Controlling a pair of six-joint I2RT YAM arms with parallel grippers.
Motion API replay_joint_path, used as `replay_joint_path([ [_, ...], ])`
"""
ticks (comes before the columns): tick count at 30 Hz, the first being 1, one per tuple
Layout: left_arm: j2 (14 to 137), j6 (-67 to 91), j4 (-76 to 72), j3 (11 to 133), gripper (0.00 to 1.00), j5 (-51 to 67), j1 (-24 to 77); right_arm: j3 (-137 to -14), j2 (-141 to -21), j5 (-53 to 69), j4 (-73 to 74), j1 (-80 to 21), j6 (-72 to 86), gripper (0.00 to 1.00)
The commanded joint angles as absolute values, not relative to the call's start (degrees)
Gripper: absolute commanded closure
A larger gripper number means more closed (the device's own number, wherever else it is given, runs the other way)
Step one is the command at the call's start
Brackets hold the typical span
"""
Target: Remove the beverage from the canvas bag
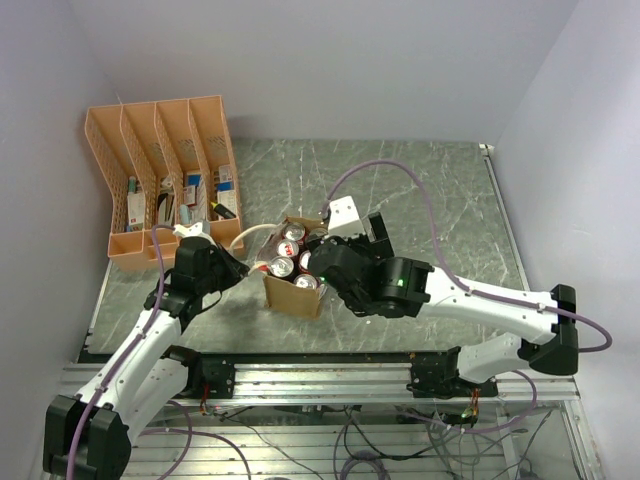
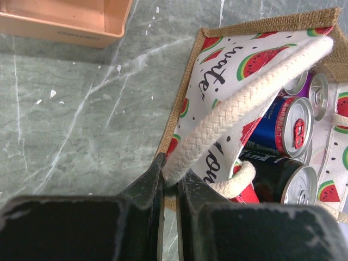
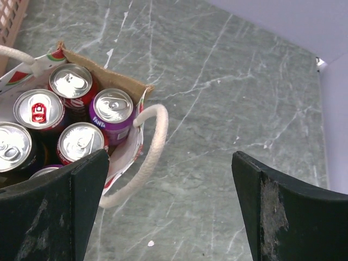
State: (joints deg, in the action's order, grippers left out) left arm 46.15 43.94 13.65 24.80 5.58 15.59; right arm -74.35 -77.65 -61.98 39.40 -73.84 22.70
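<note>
The tan canvas bag (image 1: 292,292) stands mid-table with its watermelon-print lining (image 2: 217,60) showing. Several beverage cans stand upright inside, among them a purple Fanta can (image 3: 112,109), red-topped cans (image 3: 38,109) and a blue can (image 2: 288,128). My left gripper (image 2: 173,179) sits at the bag's left side (image 1: 243,266), shut on one cream rope handle (image 2: 234,114) and holding it away from the opening. Above the bag's right edge hovers my right gripper (image 3: 168,182), open wide with nothing between its fingers (image 3: 81,185). The other rope handle (image 3: 152,157) loops out below it.
An orange slotted file rack (image 1: 165,170) with small items stands at the back left, its base close to the bag (image 2: 65,22). Grey marble tabletop (image 3: 234,98) stretches right of the bag toward the wall. A metal rail (image 1: 320,375) runs along the near edge.
</note>
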Motion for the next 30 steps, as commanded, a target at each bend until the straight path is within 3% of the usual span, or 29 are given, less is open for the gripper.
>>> replay_joint_path([
  [1, 46.3, 42.2, 16.9, 24.8, 0.93, 3.2, 15.8, -79.6, -80.3, -65.4, 41.0, -73.8, 19.8, 0.05],
  [10, 45.8, 41.8, 15.7, 24.5, 0.93, 5.4, 15.9, -85.5, -90.1, -51.6, 31.9, -73.8, 25.3, 0.07],
  [17, 46.0, 41.8, 14.8, 24.0, 0.93, 7.0, 16.0, -90.1, -100.8, -49.1, 33.4, -71.8, 31.5, 0.08],
  [22, 45.5, 41.7, 14.6, 23.9, 0.93, 7.2, 16.0, -89.3, -103.1, -40.6, 29.4, -70.4, 31.2, 0.11],
  [30, 45.9, 41.6, 14.4, 24.0, 0.93, 7.4, 16.1, -88.7, -105.3, -39.1, 30.2, -70.2, 32.0, 0.15],
])
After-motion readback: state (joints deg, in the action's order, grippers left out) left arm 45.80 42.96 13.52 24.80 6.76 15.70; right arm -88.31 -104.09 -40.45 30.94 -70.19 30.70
